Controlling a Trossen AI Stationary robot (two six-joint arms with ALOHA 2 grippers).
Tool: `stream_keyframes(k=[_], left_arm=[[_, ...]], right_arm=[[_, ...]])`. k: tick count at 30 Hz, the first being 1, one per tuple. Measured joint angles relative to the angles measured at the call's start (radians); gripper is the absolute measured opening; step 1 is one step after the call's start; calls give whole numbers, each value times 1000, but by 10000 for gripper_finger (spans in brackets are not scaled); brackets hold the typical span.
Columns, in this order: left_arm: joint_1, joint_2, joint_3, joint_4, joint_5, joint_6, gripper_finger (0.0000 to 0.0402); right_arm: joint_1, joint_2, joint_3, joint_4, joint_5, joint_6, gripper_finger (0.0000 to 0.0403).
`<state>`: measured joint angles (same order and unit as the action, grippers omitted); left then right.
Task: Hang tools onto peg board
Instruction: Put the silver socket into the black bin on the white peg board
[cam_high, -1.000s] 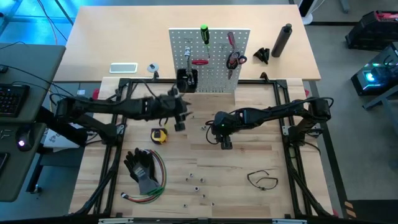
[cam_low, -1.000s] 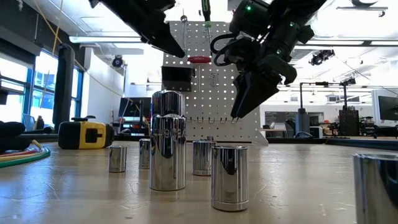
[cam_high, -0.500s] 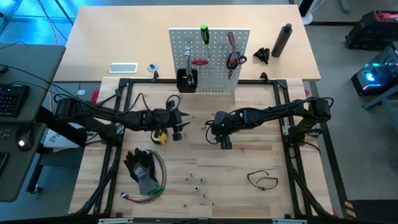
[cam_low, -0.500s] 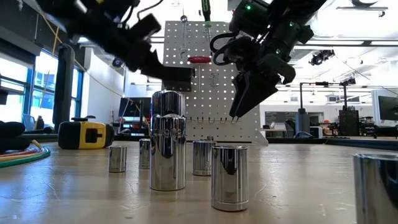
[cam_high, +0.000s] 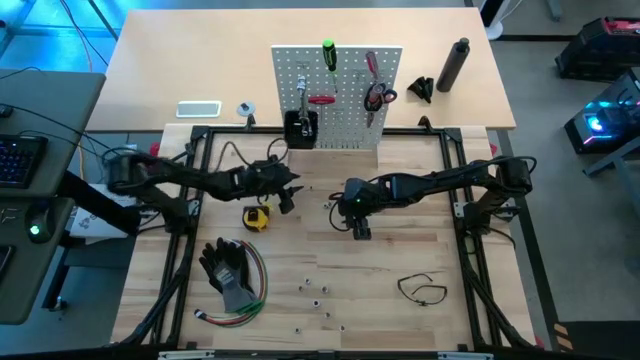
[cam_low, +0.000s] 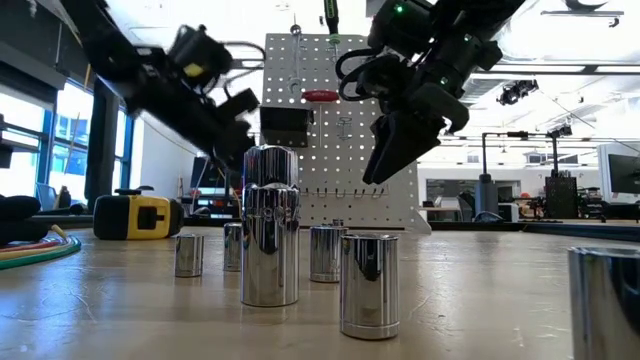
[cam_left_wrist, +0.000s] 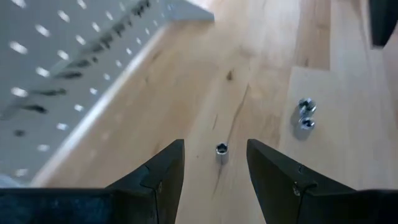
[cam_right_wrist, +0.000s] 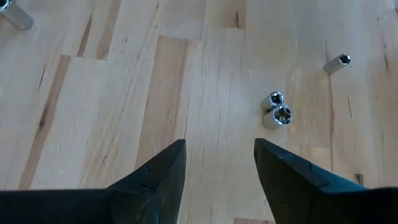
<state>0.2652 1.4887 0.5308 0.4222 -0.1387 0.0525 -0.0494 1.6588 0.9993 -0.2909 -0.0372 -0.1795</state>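
Pincers on both dark arms hang apart over the light wooden counter (cam_high: 400, 250), each with its fingers spread and nothing between them. The left pincer (cam_high: 287, 190) sits just beyond the yellow tape measure (cam_high: 256, 216), which lies on the counter just beside it on the near side. In the left wrist view a tiny silver metal socket (cam_left_wrist: 221, 151) stands on the wood straight ahead of the left pincer's (cam_left_wrist: 215, 174) open gap, and the lower edge of the square white-grey perforated peg board (cam_left_wrist: 68, 74) runs off to one side.

The right pincer (cam_high: 359, 227) hovers near the middle of the counter, well apart from the left one. Its own camera shows two small silver sockets (cam_right_wrist: 277, 109) touching each other on the wood ahead of the right pincer (cam_right_wrist: 219, 167).

Beyond both pincers the peg board (cam_high: 345, 100) stands upright, carrying a green-handled screwdriver (cam_high: 328, 54), red-handled scissors (cam_high: 377, 96) and a small black bin (cam_high: 301, 129). On the near side of the left pincer lie black gloves (cam_high: 228, 268) with a bundle of coloured wires (cam_high: 250, 300). A pair of black-framed glasses (cam_high: 422, 290) lies on the near side of the right pincer, and tiny metal bits (cam_high: 318, 298) are scattered between gloves and glasses.
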Motion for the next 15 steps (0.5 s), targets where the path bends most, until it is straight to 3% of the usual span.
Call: stream_keyframes(k=[8, 15], left_arm=[[11, 210, 3, 189, 19, -15, 168], [24, 333, 68, 197, 57, -16, 168]], right_arm=[[6, 0, 0, -13, 0, 14, 186], [6, 0, 0, -15, 0, 7, 186]])
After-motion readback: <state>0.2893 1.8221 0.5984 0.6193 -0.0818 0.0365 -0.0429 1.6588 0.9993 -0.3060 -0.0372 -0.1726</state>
